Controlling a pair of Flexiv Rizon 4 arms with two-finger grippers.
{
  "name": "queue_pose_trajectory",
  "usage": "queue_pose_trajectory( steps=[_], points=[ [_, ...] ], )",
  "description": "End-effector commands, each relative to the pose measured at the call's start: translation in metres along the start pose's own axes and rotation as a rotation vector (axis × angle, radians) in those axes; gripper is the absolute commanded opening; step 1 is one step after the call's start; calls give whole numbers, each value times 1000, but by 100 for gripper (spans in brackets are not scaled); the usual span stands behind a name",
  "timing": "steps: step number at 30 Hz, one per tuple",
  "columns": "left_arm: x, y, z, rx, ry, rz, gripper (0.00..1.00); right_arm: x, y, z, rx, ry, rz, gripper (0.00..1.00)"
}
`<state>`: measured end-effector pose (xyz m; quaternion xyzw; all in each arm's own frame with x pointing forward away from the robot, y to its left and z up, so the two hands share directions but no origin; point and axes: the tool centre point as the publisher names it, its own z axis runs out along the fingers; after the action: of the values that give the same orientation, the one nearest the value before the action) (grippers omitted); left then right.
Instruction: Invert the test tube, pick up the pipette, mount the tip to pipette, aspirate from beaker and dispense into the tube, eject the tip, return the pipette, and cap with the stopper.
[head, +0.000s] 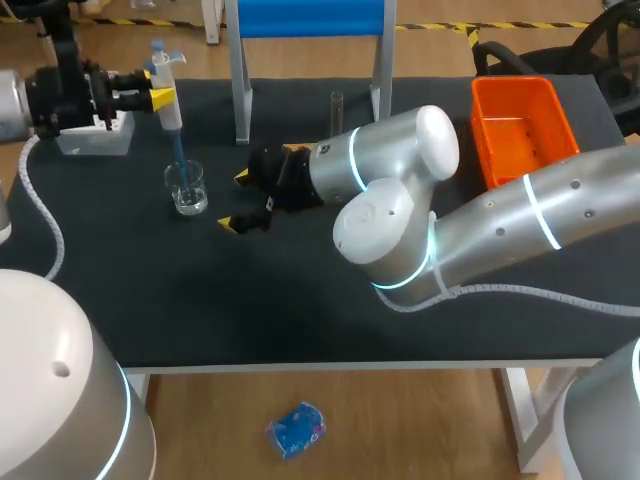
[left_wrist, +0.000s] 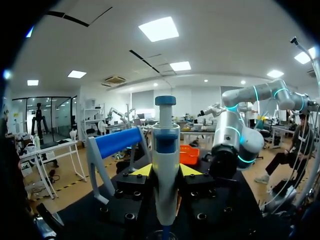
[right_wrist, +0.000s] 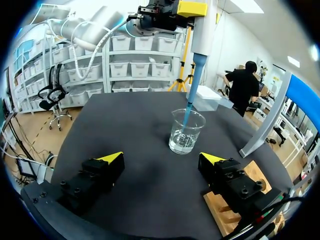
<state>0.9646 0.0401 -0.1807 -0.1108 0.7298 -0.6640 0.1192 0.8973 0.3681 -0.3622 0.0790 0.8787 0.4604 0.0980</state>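
Grip first: the left pincer (head: 160, 97) is pinching the pipette (head: 170, 108) by its body from two sides, at the upper left of the frame. It holds the pipette upright so that the blue tip (head: 180, 155) points straight down. The tip reaches down into the beaker (head: 187, 188) standing on the desk (head: 300, 310) just below, with its end in the clear liquid. That fits the aspirate step, as I judge it. The right pincer (head: 236, 200) is spread and holds nothing. It sits low over the desk just right of the beaker and faces it, probably parked clear of the pipette. The test tube (head: 337, 108) stands upright at the upper middle, well apart from the beaker, where it can take the dose. A white box (head: 95, 138) lies under the left arm, and an orange bin (head: 520, 125) sits at the upper right.
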Motion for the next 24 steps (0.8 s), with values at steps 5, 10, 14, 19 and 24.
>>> queue_pose_trajectory(
  steps=[5,10,14,19,24],
  points=[
    [0,11,4,0,-8,3,0,0,-1,1,-4,-1,0,100],
    [0,15,3,11,-12,-7,0,0,-1,1,-4,-1,0,100],
    [0,20,3,12,-15,-7,0,0,-1,1,-4,-1,0,100],
    [1,26,3,11,-19,-11,0,0,-1,1,-4,-1,0,100],
    [0,30,3,14,-20,-14,0,0,-1,1,-4,-1,0,100]
  ],
)
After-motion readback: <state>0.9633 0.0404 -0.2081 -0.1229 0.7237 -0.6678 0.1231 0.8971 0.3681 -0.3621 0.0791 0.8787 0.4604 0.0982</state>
